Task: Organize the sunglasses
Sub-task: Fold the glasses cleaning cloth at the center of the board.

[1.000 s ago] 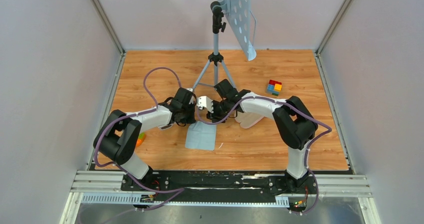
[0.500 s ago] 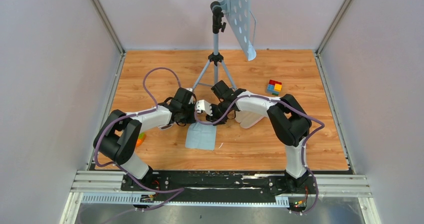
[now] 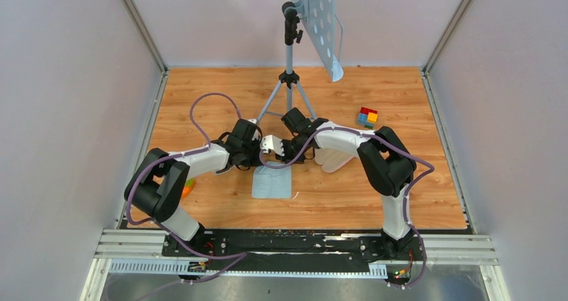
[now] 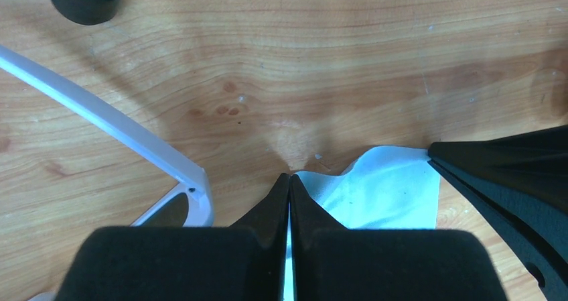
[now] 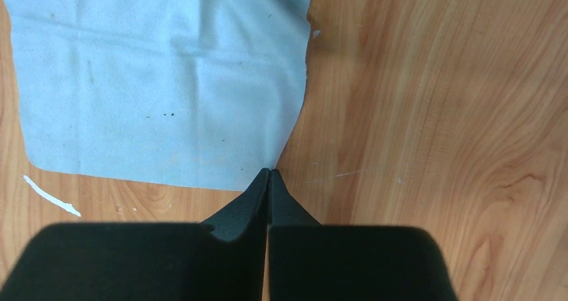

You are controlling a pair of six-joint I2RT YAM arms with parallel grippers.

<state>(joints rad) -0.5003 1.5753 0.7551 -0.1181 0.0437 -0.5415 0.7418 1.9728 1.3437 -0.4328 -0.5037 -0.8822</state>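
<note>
- Wood-grain desk, pale grey walls at 9, 12 and 3 o'clock.
- Light blue-grey square cloth just toward 6 o'clock from desk centre; mostly flat, creased, far edge lifted off wood.
- Small white scrap just beside cloth's 4 o'clock corner.
- Grey tripod at 12 o'clock, carrying tilted white perforated panel.
- Multicoloured block cube at 2 o'clock, well apart from cloth.
- Pale pink oval case at 3 o'clock of cloth, partly hidden.
- Small orange-and-green object at 9 o'clock of cloth, mostly hidden.
</note>
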